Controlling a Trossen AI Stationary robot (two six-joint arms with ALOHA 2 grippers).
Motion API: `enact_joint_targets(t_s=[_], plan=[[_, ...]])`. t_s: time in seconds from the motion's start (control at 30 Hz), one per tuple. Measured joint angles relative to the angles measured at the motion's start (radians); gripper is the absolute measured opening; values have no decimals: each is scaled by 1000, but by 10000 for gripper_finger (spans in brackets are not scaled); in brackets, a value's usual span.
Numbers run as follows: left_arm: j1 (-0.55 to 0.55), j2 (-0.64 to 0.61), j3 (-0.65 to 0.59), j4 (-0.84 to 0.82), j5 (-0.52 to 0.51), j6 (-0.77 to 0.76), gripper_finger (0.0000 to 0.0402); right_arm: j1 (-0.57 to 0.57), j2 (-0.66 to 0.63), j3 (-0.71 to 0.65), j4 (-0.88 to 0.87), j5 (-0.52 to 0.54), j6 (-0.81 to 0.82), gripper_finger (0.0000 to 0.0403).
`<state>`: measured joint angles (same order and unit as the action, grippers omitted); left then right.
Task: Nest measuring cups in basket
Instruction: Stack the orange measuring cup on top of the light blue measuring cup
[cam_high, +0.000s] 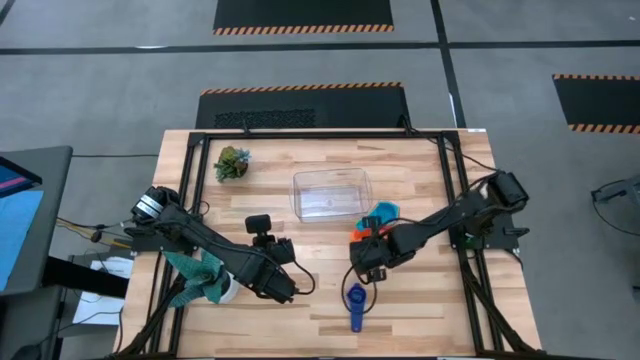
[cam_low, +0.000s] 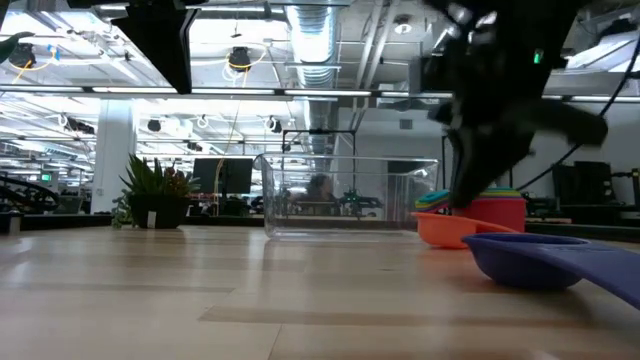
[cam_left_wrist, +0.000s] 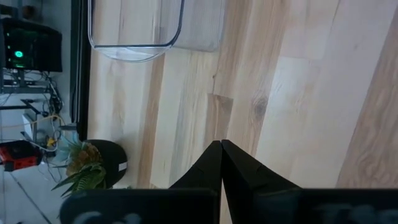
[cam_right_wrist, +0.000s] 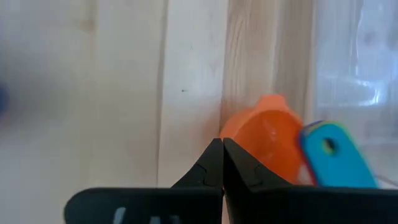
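A stack of measuring cups (cam_high: 378, 218) sits on the table just right of the clear basket (cam_high: 332, 193). The low view shows a red cup (cam_low: 497, 213) with green, yellow and light blue rims above it, and an orange cup (cam_low: 443, 229) in front. The dark blue cup (cam_high: 355, 301) lies alone nearer the near edge. My right gripper (cam_right_wrist: 222, 142) is shut, pointing down beside the orange cup (cam_right_wrist: 267, 134), with a light blue handle (cam_right_wrist: 329, 149) next to it. My left gripper (cam_left_wrist: 221, 143) is shut and hovers over bare wood left of the cups. My right gripper has its shut fingertips (cam_right_wrist: 216, 152) at the orange cup's rim (cam_right_wrist: 231, 129), coming from above. I cannot tell whether they touch it.
A small plant in a dark pot (cam_high: 232, 163) stands at the far left of the table. A teal leafy plant in a white pot (cam_high: 200, 278) sits under my left arm. Bare wood (cam_high: 310, 250) lies between the two grippers and in front of the basket.
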<state>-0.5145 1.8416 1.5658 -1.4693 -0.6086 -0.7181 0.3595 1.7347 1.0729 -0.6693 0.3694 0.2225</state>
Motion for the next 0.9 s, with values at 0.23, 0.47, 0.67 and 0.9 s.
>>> enact_joint_targets(t_s=[0.23, 0.47, 0.67, 0.9], plan=[[0, 0, 0, 2, 1, 1, 0, 2, 37, 25, -19, 69, 40, 14], [0, 1, 0, 2, 0, 49, 0, -16, 16, 26, -38, 117, 42, 14], [0, 1, 0, 3, 0, 49, 0, -29, 29, 12, -21, 104, 42, 13], [0, 1, 0, 5, 0, 49, 0, -35, 39, 10, 6, 45, 42, 13]])
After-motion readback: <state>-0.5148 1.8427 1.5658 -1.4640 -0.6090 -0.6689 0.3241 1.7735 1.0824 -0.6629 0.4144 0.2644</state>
